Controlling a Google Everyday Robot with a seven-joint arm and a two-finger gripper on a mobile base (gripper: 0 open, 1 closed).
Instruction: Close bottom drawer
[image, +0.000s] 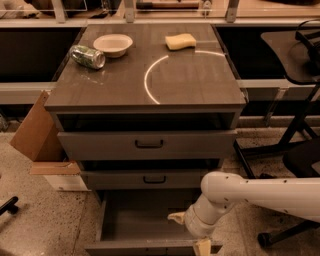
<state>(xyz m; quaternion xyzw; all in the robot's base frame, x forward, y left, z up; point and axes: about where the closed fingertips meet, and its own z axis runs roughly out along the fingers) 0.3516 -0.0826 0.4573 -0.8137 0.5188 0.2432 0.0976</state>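
Observation:
The bottom drawer (135, 220) is pulled out at the foot of the grey cabinet, and its plain grey inside shows. Its flat front (145, 247) lies at the lower edge of the view, with the handle not visible. My white arm (260, 192) reaches in from the right. My gripper (201, 244) hangs low at the right end of the drawer front, partly cut off by the edge of the view. I cannot tell whether it touches the front.
The middle drawer (150, 179) and the tall top drawer (145, 145) stand slightly out. On the cabinet top (200, 90) are a bowl (113, 44), a crushed can (87, 56) and a yellow sponge (180, 41). A cardboard box (35, 130) is on the left, with chair legs (295, 130) on the right.

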